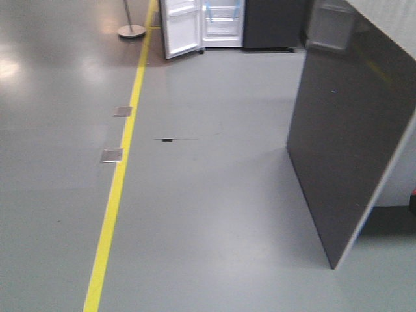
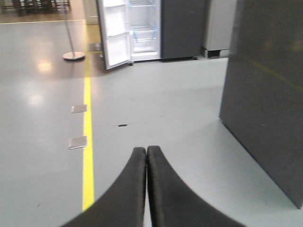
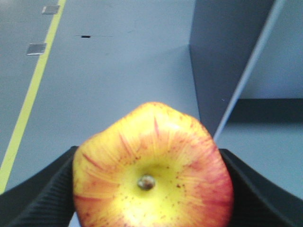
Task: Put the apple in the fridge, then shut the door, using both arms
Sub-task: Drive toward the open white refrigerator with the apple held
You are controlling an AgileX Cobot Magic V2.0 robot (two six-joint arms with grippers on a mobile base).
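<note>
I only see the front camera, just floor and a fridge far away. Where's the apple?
Observer: The right gripper holds the apple, with a jaw on each side. It fills the right wrist view.
Operator: What's the other arm holding?
Observer: Nothing. The left gripper has its jaws shut together over bare floor.

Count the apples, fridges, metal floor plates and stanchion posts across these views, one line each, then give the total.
Apple: 1
Fridge: 1
Metal floor plates: 3
Stanchion post: 1
Total: 6
</note>
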